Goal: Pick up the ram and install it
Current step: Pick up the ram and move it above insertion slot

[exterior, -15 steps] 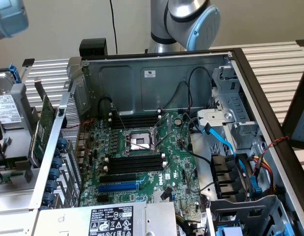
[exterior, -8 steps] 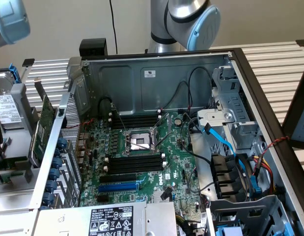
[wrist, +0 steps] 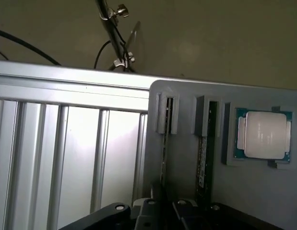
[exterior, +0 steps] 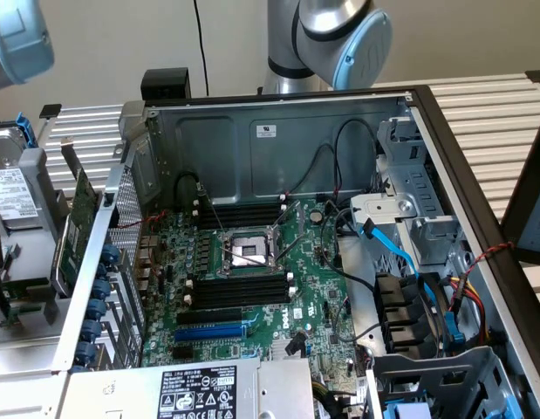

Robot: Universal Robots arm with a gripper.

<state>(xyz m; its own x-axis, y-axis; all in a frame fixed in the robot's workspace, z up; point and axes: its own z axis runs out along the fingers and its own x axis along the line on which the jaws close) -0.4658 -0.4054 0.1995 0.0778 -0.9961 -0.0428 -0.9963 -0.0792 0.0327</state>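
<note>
Pickup seems in hand: we see the gripper (wrist: pixel 166 212) at the ram (wrist: pixel 164 143) in its grey holder (wrist: pixel 184 160), cannot tell its grip, and judge lifting needs a straight pull.

Soft, even room light falls from above on the computer case (exterior: pixel 278 131), so the motherboard (exterior: pixel 252 262) is evenly lit with only faint shadow under the case's back wall, and the arm joint (exterior: pixel 361 48) carries a mild sheen. The wrist view is dimmer. Glare washes the slatted table (wrist: pixel 76 143) pale, while the grey holder (wrist: pixel 186 158) sits in shade and the processor (wrist: pixel 266 134) glows dully.
</note>
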